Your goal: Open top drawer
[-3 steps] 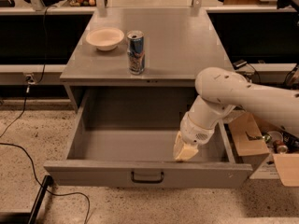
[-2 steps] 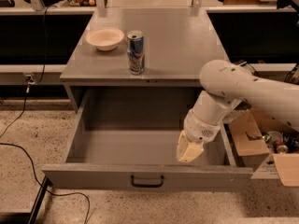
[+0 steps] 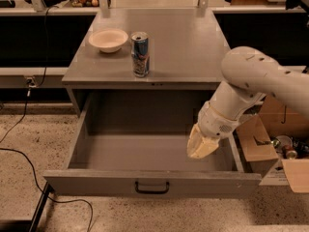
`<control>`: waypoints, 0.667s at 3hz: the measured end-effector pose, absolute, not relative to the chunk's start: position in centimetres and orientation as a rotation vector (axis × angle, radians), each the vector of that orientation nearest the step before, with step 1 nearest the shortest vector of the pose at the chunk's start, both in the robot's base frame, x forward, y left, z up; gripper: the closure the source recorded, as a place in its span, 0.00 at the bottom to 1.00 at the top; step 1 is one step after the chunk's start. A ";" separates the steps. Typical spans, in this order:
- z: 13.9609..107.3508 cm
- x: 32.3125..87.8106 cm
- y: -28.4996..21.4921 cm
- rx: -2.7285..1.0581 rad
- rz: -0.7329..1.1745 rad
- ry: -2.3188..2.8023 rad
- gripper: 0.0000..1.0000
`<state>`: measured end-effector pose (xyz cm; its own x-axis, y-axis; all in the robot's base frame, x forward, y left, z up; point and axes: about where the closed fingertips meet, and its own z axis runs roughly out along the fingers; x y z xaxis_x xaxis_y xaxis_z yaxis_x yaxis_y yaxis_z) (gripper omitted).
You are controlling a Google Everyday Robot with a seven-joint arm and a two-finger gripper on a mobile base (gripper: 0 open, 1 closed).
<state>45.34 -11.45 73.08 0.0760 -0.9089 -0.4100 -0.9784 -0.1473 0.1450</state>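
Observation:
The top drawer (image 3: 96, 180) is a wide grey metal drawer pulled far out from under the grey table, its deep grey interior showing bare. A small black bar handle (image 3: 152, 187) sits at the middle of its flat front. My gripper (image 3: 202, 146) hangs over the right part of the drawer's interior, near the right wall, on the end of a white arm that comes in from the right. It is apart from the handle, above and behind it.
On the table top (image 3: 188, 42) stand a blue drink can (image 3: 140, 54) and a pale bowl (image 3: 108, 39). Cardboard boxes (image 3: 258, 144) with small items lie on the floor to the right. Black cables (image 3: 29, 158) run over the speckled floor at the left.
My arm and gripper have drifted a little to the right over the drawer. The drawer stays pulled out.

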 end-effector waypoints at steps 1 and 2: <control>75.8 47.3 -11.8 -2.138 0.451 1.841 1.00; 77.0 49.6 -11.7 -2.111 0.383 1.810 0.81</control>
<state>49.61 -11.70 76.99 0.1554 -0.8981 -0.4115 -0.9878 -0.1360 -0.0763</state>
